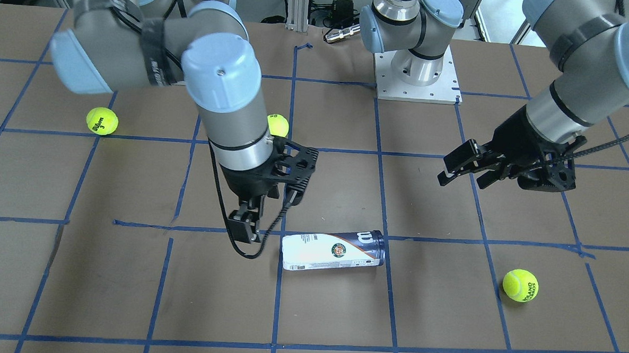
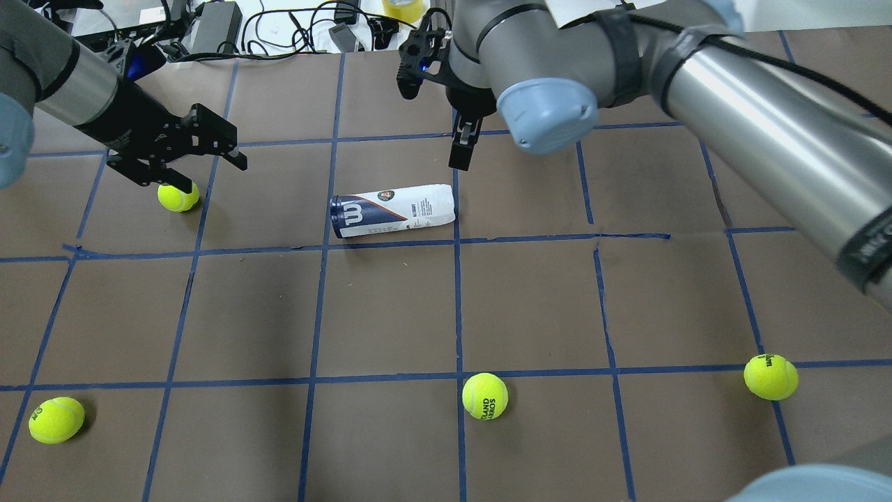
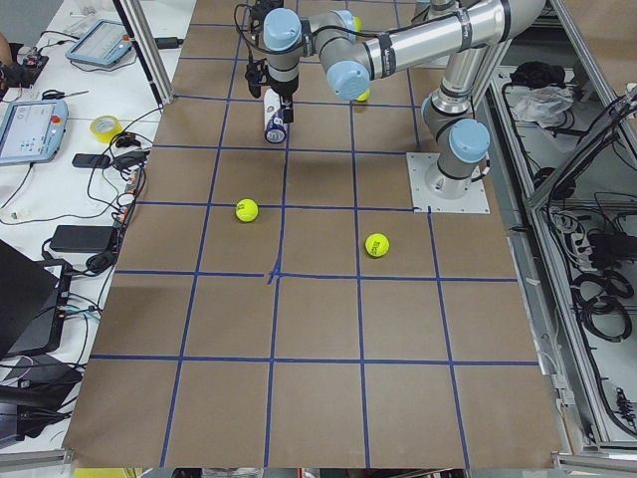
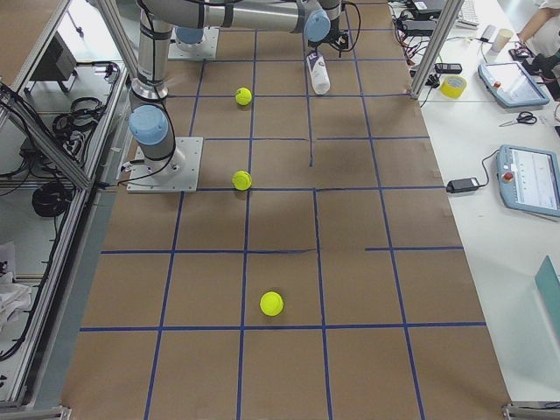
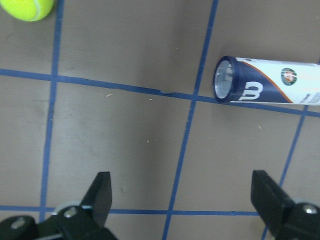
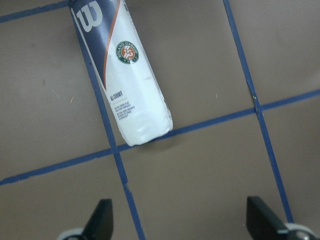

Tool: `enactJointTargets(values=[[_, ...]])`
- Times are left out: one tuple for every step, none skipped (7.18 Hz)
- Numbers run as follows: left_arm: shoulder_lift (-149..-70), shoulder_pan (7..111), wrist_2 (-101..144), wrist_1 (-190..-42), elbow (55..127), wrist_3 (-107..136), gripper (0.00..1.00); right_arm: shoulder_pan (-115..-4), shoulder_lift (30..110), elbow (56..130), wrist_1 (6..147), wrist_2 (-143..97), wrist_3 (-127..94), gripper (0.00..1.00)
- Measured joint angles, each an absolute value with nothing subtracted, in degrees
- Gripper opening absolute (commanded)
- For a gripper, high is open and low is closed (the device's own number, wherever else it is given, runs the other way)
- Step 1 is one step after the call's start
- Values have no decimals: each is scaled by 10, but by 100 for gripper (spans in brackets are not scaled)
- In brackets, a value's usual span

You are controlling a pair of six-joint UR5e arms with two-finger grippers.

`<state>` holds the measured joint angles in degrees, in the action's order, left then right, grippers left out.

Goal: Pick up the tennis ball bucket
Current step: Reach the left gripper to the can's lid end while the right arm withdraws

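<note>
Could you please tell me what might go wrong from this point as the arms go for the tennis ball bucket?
1. The tennis ball bucket lies on its side on the table, so a nudge from one finger could set it rolling out of the grasp.
2. The open right gripper hangs beside the bucket's white end, not over its body. Coming down and closing there might catch nothing, or push the bucket along.

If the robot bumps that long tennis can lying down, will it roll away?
Probably yes: the tennis ball bucket is a round tube lying on its side, so a sideways nudge could roll it. Its surface looks smooth and glossy, so it might slip when gripped.
</note>
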<state>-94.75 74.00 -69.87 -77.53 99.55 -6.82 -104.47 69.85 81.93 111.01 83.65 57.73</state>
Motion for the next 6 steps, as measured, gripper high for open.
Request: enactJointTargets(values=[[-962,740,-658,-732,1017,-70,100,-1014,726,820,1069,826,566,97],[-978,741,-617,-695,1031,-71,100,-986,750,820,1034,822,557,99],[-995,741,-583,-668,1040,-72,100,-956,773,820,992,822,542,99],[-1012,742,-562,-653,1045,-84,100,-928,796,820,947,826,522,100],[-1029,743,-552,-639,1051,-105,100,-903,814,820,912,828,496,100],[-1047,745,-548,-618,1059,-118,100,-885,830,820,888,829,444,100]])
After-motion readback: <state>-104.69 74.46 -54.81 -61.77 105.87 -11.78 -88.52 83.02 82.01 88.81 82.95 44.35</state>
